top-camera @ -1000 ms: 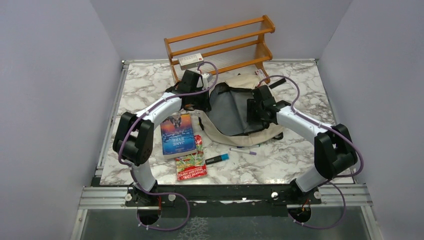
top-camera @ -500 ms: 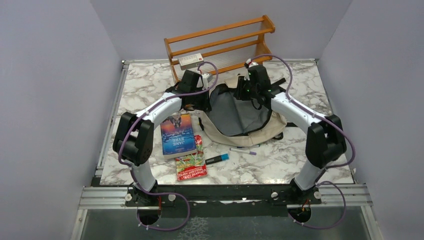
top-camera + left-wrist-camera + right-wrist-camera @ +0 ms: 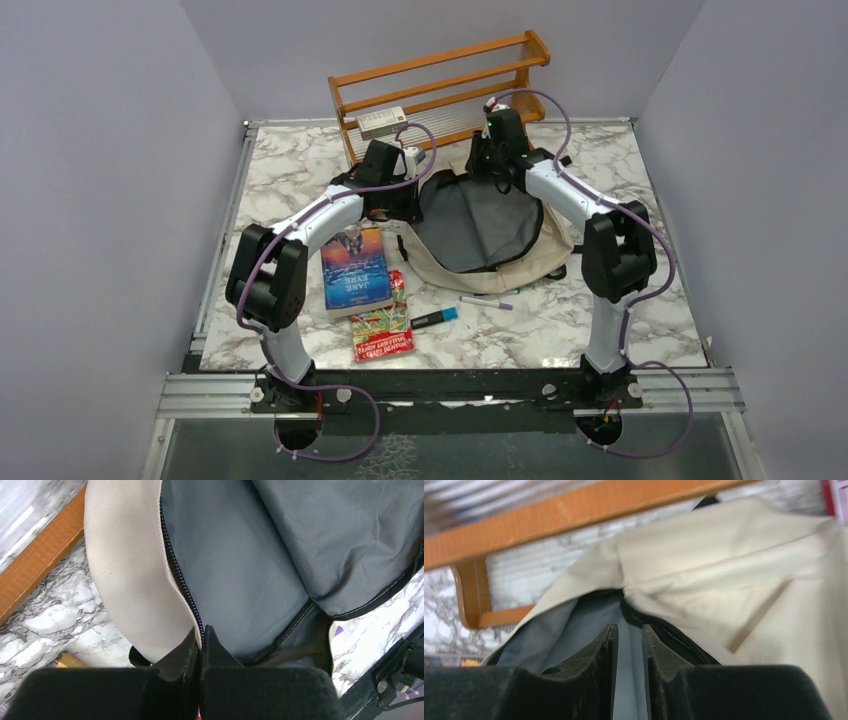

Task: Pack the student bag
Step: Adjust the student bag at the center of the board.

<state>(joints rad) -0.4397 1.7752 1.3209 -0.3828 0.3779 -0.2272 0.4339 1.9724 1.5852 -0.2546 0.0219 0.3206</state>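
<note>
The student bag (image 3: 520, 262) lies open in the middle of the table, beige outside with grey lining showing. My left gripper (image 3: 404, 203) is at its left rim. In the left wrist view this gripper (image 3: 201, 630) is shut on the bag's black zipper edge (image 3: 181, 582), where beige fabric (image 3: 130, 580) meets the lining. My right gripper (image 3: 490, 168) is at the bag's far rim, near the rack. In the right wrist view its jaws (image 3: 630, 628) stand a narrow gap apart over the grey lining, with nothing between them and the zipper edge (image 3: 674, 632) just to their right.
A wooden rack (image 3: 440, 85) with a small box (image 3: 381, 121) on it stands behind the bag. On the table lie a book (image 3: 355, 268), a red snack packet (image 3: 382, 320), a blue-capped marker (image 3: 434, 319) and a pen (image 3: 486, 301).
My right arm has swung from the bag's right side to its far rim, and its jaws have narrowed. The left gripper has kept its hold without moving.
</note>
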